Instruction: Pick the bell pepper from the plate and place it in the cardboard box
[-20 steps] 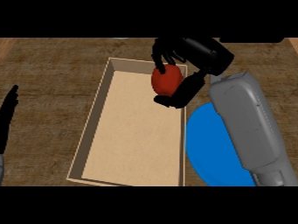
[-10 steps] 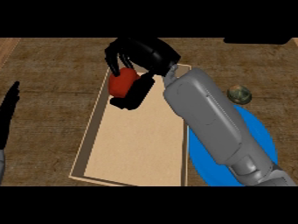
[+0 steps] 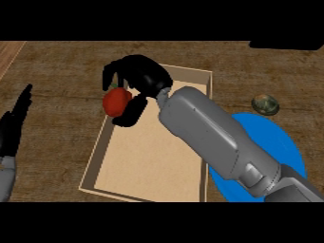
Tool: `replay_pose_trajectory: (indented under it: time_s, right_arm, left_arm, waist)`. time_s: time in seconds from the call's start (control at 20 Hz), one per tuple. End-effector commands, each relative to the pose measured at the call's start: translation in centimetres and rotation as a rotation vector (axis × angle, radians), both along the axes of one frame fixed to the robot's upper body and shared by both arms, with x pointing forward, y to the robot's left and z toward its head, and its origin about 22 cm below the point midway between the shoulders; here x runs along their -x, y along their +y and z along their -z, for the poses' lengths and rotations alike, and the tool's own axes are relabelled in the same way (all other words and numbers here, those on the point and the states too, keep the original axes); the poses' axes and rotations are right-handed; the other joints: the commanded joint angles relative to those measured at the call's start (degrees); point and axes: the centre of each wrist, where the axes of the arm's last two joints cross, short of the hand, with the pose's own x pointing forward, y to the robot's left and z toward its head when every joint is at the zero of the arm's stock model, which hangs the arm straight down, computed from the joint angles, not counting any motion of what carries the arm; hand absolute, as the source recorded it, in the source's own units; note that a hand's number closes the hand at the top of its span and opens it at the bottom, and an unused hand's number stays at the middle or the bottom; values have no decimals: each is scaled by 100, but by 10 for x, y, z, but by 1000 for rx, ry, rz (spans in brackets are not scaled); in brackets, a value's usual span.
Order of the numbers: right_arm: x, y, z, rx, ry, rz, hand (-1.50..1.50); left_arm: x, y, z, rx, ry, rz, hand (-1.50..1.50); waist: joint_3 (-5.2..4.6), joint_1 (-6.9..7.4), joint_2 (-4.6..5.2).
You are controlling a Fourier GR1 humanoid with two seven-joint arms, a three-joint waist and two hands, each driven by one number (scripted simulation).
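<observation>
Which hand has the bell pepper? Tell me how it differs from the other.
The right hand, curled round the red bell pepper above the left wall of the cardboard box. The left hand holds nothing, fingers straight, at the view's left edge.

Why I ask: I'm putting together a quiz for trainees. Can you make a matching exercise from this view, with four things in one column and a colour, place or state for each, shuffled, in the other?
Column one:
1. bell pepper
2. plate
3. left hand
4. cardboard box

Column two:
A. blue, to the right of the box
B. open, fingers straight, at the view's left edge
C. red, gripped in the right hand
D. tan, open-topped

Pairs: 1-C, 2-A, 3-B, 4-D.
</observation>
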Motion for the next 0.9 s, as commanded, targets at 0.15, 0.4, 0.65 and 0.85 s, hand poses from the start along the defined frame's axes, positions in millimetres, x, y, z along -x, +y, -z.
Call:
replay_pose_trajectory:
  time_s: [0.15, 0.4, 0.65, 0.85]
  right_arm:
    - [-14, 2, 12, -1, 99, 26, -150]
    - [-7, 5, 13, -176, 69, 6, -150]
    - [-17, 2, -2, -363, 64, 47, -150]
    - [-30, -14, -4, -512, 136, 65, -150]
  left_arm:
    - [-12, 0, 0, -1, -22, 10, 0]
    - [-13, -8, -12, 6, -3, 9, 0]
    - [3, 8, 4, 11, -14, 3, 0]
    - [-3, 9, -3, 9, 4, -34, 0]
  waist:
    - [-4, 103, 62]
    - [5, 13, 27]
    - [2, 31, 31]
    - [7, -152, 2]
